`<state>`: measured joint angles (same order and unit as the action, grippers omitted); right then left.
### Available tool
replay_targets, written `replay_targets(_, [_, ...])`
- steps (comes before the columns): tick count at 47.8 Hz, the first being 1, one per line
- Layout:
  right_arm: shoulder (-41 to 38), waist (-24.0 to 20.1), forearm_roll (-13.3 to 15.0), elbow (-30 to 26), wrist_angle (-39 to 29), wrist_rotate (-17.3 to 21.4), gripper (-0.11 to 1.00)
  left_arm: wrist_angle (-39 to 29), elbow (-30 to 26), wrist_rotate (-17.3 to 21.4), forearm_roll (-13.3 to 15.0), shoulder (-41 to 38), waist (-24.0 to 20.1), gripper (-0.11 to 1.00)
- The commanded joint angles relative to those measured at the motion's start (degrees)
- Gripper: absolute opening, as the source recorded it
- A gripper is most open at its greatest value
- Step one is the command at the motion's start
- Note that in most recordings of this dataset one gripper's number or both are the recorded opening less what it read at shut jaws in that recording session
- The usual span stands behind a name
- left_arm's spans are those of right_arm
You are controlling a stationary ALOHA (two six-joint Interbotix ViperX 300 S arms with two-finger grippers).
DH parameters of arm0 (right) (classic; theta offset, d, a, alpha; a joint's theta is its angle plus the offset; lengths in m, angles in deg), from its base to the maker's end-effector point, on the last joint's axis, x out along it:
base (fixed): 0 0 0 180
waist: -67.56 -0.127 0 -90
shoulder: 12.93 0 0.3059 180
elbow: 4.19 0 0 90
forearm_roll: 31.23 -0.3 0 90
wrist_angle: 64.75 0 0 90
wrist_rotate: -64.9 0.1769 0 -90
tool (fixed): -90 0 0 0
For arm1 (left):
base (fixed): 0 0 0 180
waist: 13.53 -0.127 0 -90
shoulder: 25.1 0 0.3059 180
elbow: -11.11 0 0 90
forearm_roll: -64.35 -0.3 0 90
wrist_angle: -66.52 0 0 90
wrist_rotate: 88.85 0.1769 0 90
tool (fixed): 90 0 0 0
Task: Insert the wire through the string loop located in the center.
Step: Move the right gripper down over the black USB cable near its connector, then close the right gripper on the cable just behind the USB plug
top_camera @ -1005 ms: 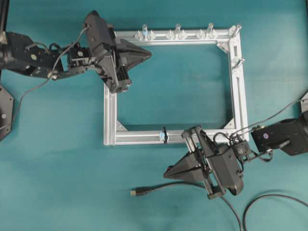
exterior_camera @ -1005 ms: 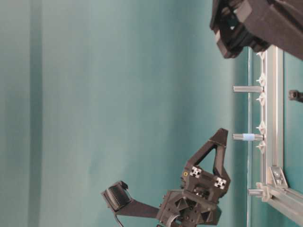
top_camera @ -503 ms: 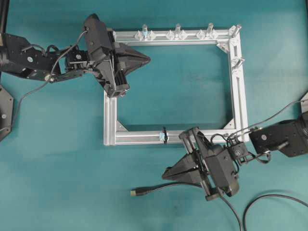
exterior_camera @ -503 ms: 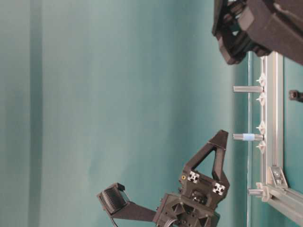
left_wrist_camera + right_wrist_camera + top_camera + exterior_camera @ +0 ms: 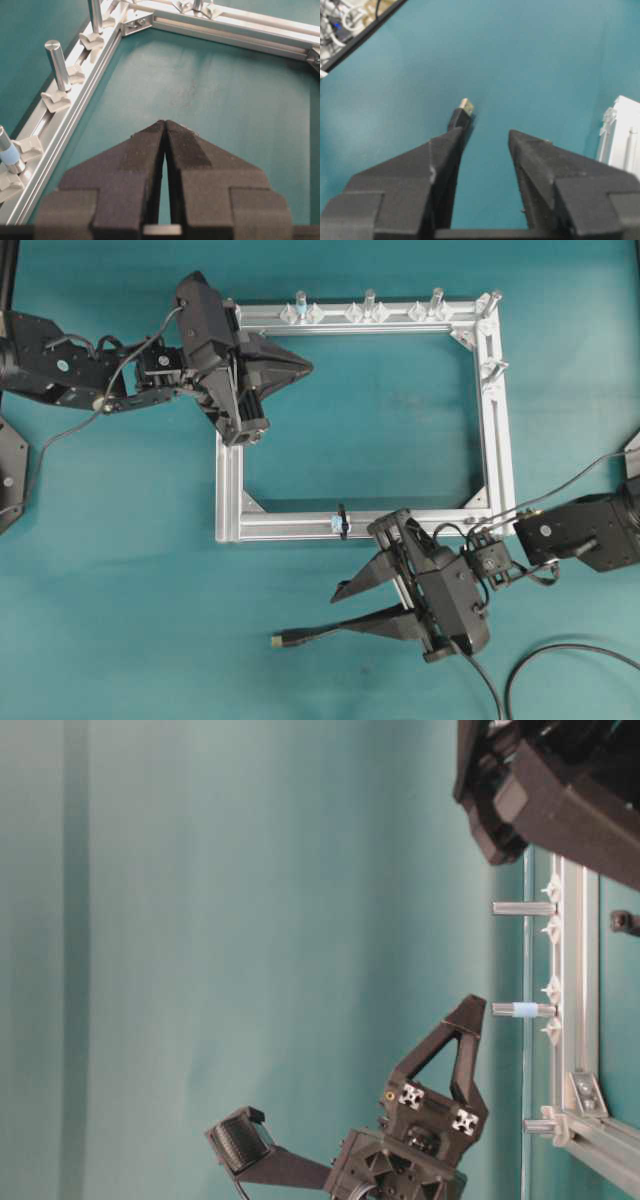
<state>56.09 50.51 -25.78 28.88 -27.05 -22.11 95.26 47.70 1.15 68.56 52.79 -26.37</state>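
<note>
Overhead only: loop (image 5: 341,521) on near bar of frame (image 5: 497,430); my right wrist view misses it. One wire (image 5: 320,632), plug end pointing left, long axis roughly left-right, on the mat below the frame. My right gripper (image 5: 340,613) spread, grasping nothing; left gripper (image 5: 305,364) clenched, empty. Six pegs (image 5: 369,303).

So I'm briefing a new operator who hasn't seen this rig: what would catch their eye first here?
The silver frame lying flat mid-table, with upright pegs along its far bar and a tiny string loop on its near bar. Below it, the right gripper stands open over the wire, while the left gripper is shut above the frame's top-left corner.
</note>
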Motion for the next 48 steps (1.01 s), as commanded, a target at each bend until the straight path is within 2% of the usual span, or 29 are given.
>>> replay_targets(1, [0.1, -0.4, -0.3, -1.3, 0.2, -0.1, 0.45, 0.0, -0.7, -0.5, -0.2, 1.4, 0.3, 0.0])
replay_targets(20, [-5.7, -1.5, -1.1, -4.1, -0.1, 2.7, 0.45, -1.2, -0.6, -0.5, -0.2, 1.6, 0.7, 0.0])
replay_targets(30, [-8.5, -1.7, -2.5, -5.3, -0.1, 2.8, 0.45, -1.5, -0.5, -0.5, -0.2, 1.5, 0.7, 0.0])
replay_targets(48, [-11.3, -2.7, -2.5, -7.1, -0.1, 2.9, 0.45, -1.9, -0.5, -0.5, -0.2, 1.6, 0.8, 0.0])
